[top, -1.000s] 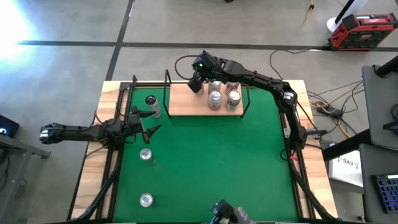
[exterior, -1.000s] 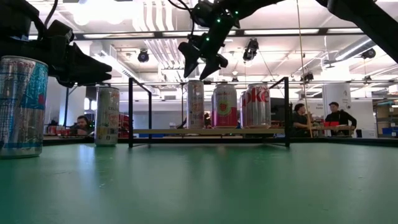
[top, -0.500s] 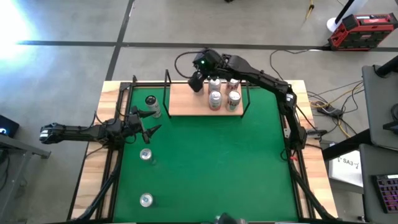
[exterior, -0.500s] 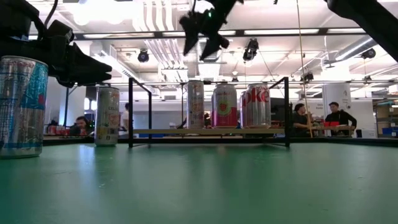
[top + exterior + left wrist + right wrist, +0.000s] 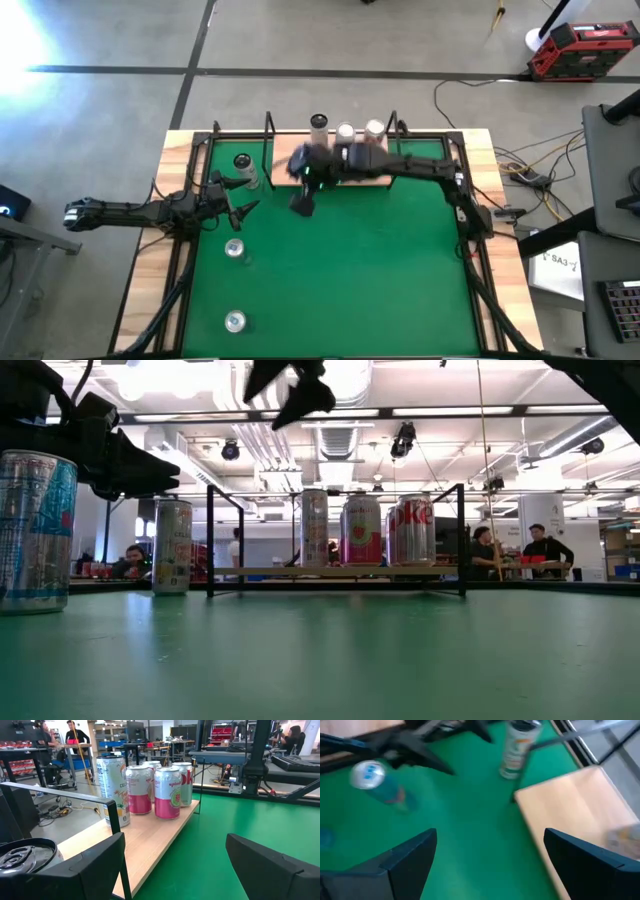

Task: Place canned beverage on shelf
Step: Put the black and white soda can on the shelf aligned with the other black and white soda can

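So the right claw (image 5: 303,190) hangs empty with fingers apart over the green tabletop (image 5: 350,270), just off the shelf (image 5: 290,170). Five cans (image 5: 152,787) stand on the shelf. Left claw (image 5: 235,197), also spread and empty, sits beside another can (image 5: 243,168) left of the shelf.

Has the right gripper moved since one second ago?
Yes. The right gripper has left the shelf and gone out over the green mat, toward the near left, open and empty.
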You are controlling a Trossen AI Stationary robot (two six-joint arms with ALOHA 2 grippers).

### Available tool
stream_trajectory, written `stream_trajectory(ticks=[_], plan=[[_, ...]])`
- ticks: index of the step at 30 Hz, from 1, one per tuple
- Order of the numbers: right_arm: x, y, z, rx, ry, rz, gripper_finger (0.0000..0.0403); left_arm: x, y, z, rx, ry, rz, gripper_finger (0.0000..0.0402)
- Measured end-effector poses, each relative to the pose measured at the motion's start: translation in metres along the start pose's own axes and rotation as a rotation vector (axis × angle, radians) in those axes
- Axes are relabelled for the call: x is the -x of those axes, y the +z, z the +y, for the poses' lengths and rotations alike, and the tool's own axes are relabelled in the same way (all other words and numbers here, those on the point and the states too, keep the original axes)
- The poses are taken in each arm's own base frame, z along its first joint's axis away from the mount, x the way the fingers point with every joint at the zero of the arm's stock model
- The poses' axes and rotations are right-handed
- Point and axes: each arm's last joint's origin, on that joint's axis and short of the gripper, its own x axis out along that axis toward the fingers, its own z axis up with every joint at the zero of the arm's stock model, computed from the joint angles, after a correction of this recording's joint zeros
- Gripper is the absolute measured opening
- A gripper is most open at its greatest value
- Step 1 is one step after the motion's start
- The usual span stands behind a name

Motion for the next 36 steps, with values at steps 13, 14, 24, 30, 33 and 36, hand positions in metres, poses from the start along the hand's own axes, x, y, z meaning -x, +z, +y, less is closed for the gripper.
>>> stream_trajectory(ticks=[13, 14, 24, 30, 33, 36], plan=[[-0.031, -0.03, 0.109, -0.096, 0.009, -0.106, 0.0359, 0.0, 0.0, 0.0, 0.0, 0.0, 0.0, 0.0332], [-0.032, -0.031, 0.115, -0.112, -0.001, -0.129, 0.0359, 0.0, 0.0, 0.0, 0.0, 0.0, 0.0, 0.0332], [-0.049, -0.048, 0.139, -0.216, -0.014, -0.197, 0.0335, 0.0, 0.0, 0.0, 0.0, 0.0, 0.001, 0.0332], [-0.042, -0.048, 0.13, -0.18, 0.051, -0.193, 0.0304, 0.0, 0.0, 0.0, -0.001, 0.0, 0.002, 0.0332], [-0.046, -0.051, 0.118, -0.151, 0.074, -0.199, 0.0285, 0.0, 0.0, 0.0, -0.001, 0.0, 0.001, 0.0332], [-0.056, -0.056, 0.108, -0.121, 0.146, -0.261, 0.0265, 0.0, 0.0, 0.0, -0.001, 0.0, 0.001, 0.0332]])
